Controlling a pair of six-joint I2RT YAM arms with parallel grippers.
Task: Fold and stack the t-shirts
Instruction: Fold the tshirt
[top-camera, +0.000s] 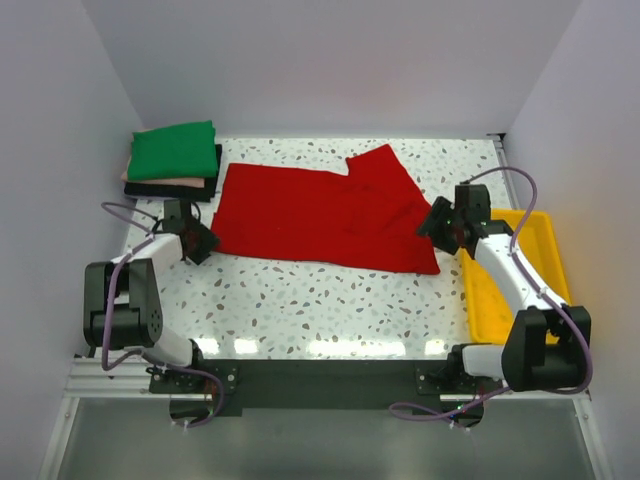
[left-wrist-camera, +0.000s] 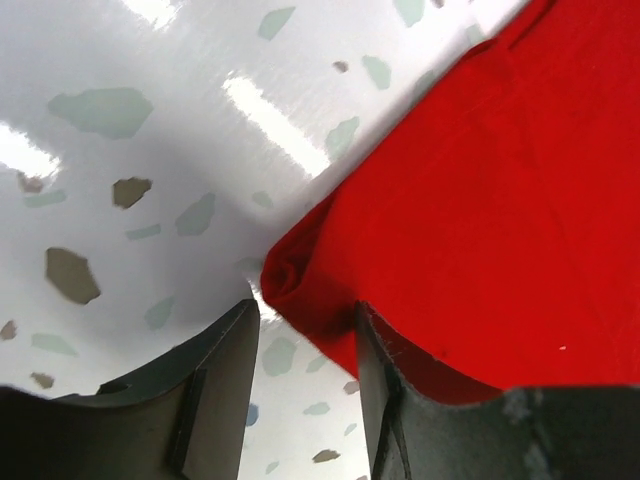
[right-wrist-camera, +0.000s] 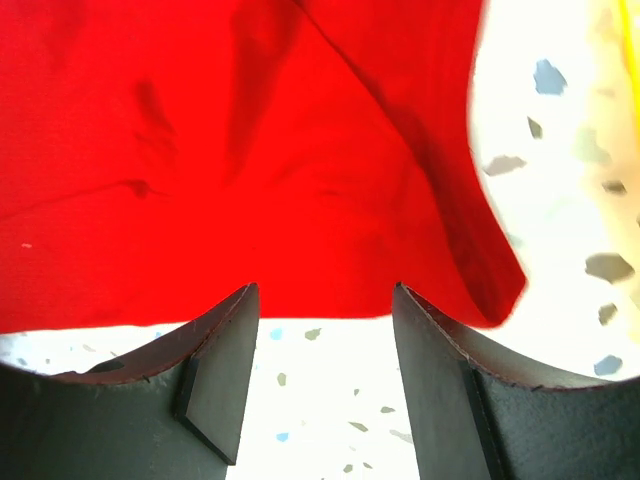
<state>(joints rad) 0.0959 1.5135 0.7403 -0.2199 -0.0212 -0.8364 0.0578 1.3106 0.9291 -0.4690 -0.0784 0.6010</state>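
Note:
A bright red t-shirt (top-camera: 320, 215) lies spread flat across the middle of the table, one sleeve pointing to the back. My left gripper (top-camera: 203, 241) is at its near left corner. In the left wrist view that gripper (left-wrist-camera: 305, 310) is open, and the rolled corner of the red shirt (left-wrist-camera: 480, 180) reaches in between the fingertips. My right gripper (top-camera: 437, 222) sits at the shirt's right edge. It stands open (right-wrist-camera: 324, 300), with the red cloth (right-wrist-camera: 250, 150) just beyond its tips and bare table between them. Folded tees are stacked at the back left, the green one (top-camera: 175, 150) on top of a pale pink one (top-camera: 165, 182) and a black one (top-camera: 172, 191).
A yellow plastic tray (top-camera: 545, 245) stands at the right edge, partly under the right arm. The speckled white table (top-camera: 330, 310) runs bare in front of the shirt. Grey walls close in the left, back and right sides.

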